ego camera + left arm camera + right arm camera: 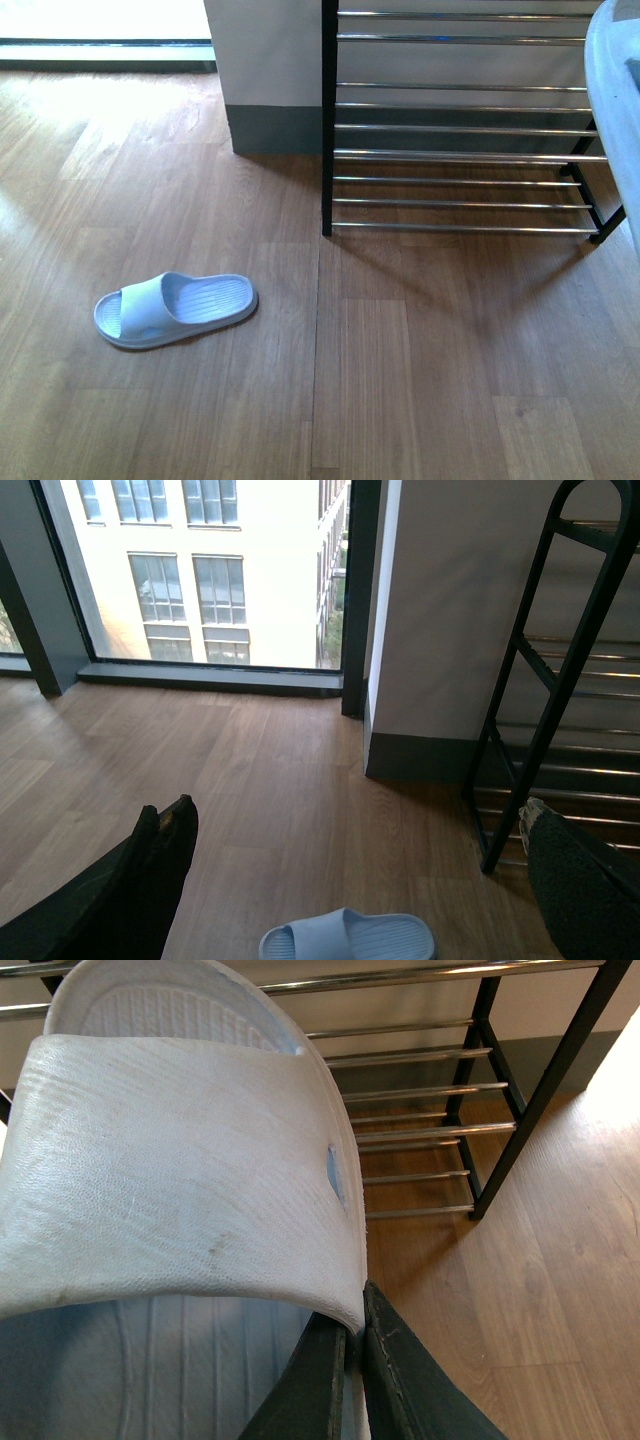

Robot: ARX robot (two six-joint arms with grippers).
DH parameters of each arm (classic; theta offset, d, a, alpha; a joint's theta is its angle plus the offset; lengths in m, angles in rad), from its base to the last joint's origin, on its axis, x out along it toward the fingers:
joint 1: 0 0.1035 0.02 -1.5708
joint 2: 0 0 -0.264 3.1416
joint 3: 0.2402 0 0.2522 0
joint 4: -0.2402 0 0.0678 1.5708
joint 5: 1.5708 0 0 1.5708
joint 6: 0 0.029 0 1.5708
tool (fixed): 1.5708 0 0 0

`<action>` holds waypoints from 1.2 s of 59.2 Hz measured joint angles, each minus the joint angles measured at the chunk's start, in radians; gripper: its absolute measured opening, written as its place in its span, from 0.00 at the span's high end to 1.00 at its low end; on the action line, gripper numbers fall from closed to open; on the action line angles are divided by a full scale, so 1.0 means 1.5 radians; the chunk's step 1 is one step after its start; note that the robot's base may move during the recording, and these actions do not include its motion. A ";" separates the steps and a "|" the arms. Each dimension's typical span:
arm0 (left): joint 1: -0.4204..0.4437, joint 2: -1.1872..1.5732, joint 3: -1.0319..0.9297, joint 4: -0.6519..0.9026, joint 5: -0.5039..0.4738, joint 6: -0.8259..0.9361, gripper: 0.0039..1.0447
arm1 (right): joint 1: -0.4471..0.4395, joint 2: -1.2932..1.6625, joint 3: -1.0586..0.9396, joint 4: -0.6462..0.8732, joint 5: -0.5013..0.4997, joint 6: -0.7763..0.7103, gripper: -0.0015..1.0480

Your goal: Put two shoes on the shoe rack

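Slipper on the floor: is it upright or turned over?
Upright. The slipper lies sole-down on the floor, and its strap and ribbed footbed face up.

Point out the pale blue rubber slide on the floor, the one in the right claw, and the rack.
Pale blue floor slide [150,305]: front view, strap.
Held slide [170,1160]: right wrist view, strap.
Black metal shoe rack [327,120]: front view, left upright.
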 joint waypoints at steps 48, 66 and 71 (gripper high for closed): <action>-0.149 1.347 0.432 0.363 -0.229 -0.211 0.09 | 0.000 0.000 0.000 0.000 0.000 0.000 0.98; -0.193 1.724 0.719 0.249 -0.333 -0.407 0.09 | 0.000 0.000 0.000 0.000 0.000 0.000 0.98; -0.188 1.774 0.781 0.212 -0.349 -0.427 0.09 | 0.000 0.000 0.000 0.000 0.000 0.000 0.98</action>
